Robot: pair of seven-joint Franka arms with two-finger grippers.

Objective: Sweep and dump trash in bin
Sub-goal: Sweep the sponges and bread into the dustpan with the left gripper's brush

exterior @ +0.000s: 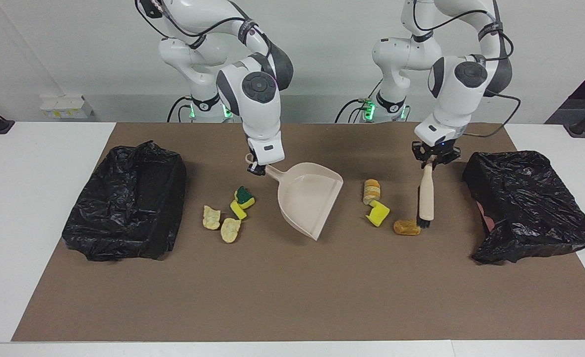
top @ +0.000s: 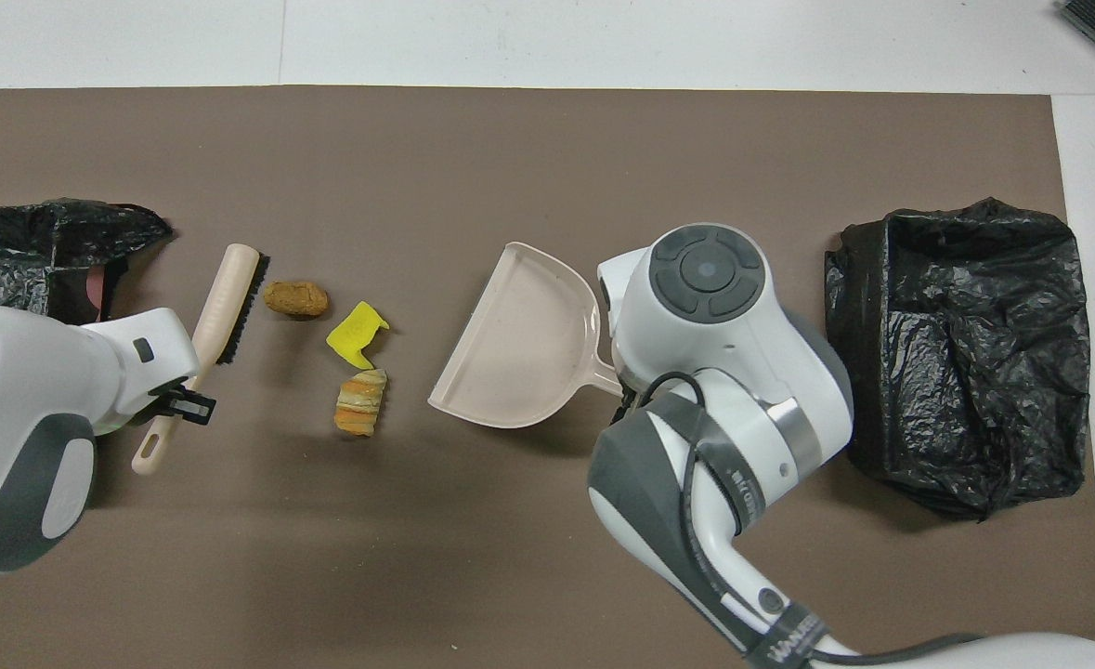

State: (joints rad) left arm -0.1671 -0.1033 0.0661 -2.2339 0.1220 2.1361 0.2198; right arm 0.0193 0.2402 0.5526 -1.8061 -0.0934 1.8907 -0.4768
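Observation:
My right gripper (exterior: 256, 167) is shut on the handle of the beige dustpan (exterior: 309, 198), which hangs tilted at mid-mat, its mouth turned toward the left arm's end. My left gripper (exterior: 431, 159) is shut on the handle of a tan brush (exterior: 426, 198). The brush's black bristles (top: 236, 307) stand beside a brown chunk (exterior: 406, 227). Between brush and dustpan (top: 519, 344) lie a yellow sponge piece (exterior: 379, 213) and a bread-like roll (exterior: 371, 191). More trash lies toward the right arm's end: a green-backed sponge (exterior: 244, 196), a yellow piece (exterior: 237, 209) and two tan chunks (exterior: 220, 223). The right arm hides these from overhead.
Two bins lined with black bags stand on the brown mat, one at the right arm's end (exterior: 128, 203) and one at the left arm's end (exterior: 525, 203). White table (exterior: 34, 198) surrounds the mat.

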